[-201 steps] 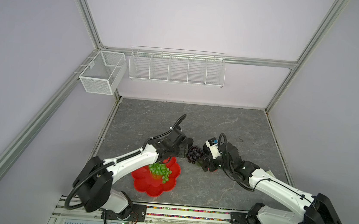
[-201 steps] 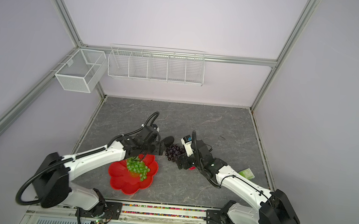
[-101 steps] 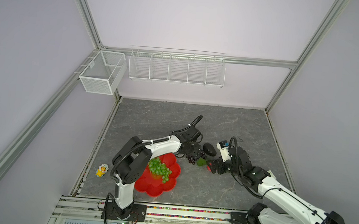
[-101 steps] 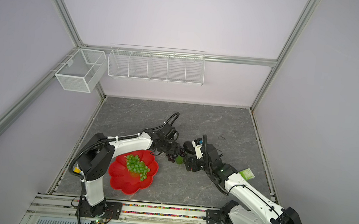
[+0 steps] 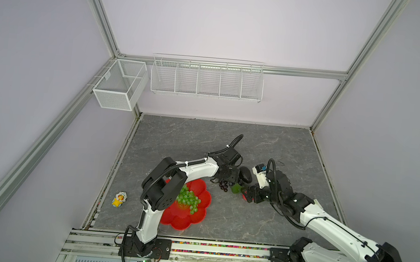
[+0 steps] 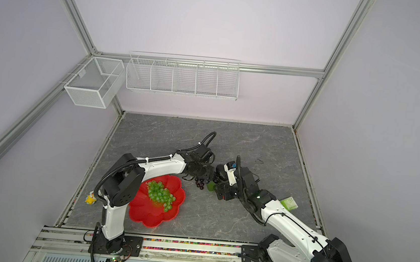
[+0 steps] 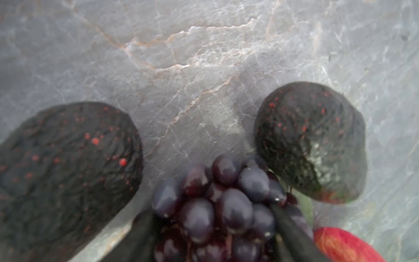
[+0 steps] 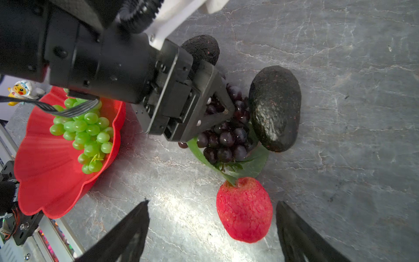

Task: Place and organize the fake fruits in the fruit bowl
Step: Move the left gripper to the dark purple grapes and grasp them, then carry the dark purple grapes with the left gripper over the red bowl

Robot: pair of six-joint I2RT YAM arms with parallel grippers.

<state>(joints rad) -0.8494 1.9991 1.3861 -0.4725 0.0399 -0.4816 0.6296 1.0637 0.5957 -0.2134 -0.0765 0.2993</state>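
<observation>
The left arm and right arm are made of white links and black joints. Black ribbed cables are run along them. Small screws are set into the black wrist block.

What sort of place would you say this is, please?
Probably a robot lab cell, not a kitchen: an aluminium frame with plain walls, a left arm and right arm mounted on a rail, and a wire basket hung at the back.

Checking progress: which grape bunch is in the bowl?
The green grape bunch lies in the red bowl; the dark purple bunch is outside it, on the table.
</observation>
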